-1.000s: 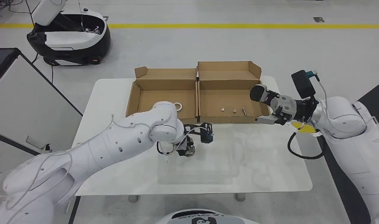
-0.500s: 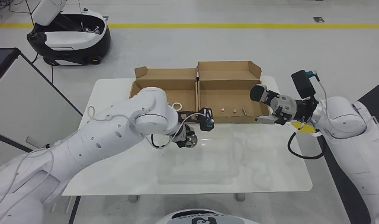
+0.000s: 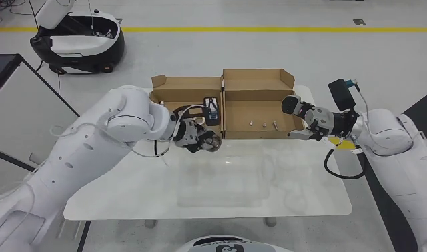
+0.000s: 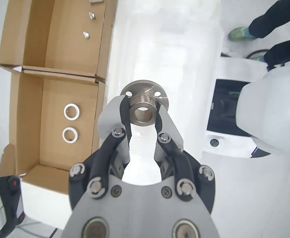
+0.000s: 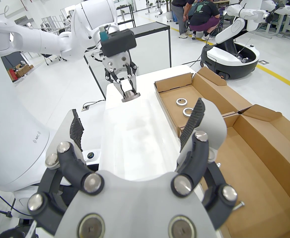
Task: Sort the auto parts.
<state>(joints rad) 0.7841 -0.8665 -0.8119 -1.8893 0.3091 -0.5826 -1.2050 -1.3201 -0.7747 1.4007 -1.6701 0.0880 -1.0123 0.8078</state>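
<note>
The white table [image 3: 287, 179] bears a left box [image 3: 180, 91] and a right box [image 3: 257, 79] of cardboard, adjoining. The left gripper [image 4: 142, 111] pinches a flanged metal bushing [image 4: 145, 94] (by its hub) above the table, just beside the left box. The right gripper [image 5: 137, 110] hangs spread by the right box. Two white rings [image 4: 72, 111] lie in the left box, bolts [image 4: 95, 0] in the right.
</note>
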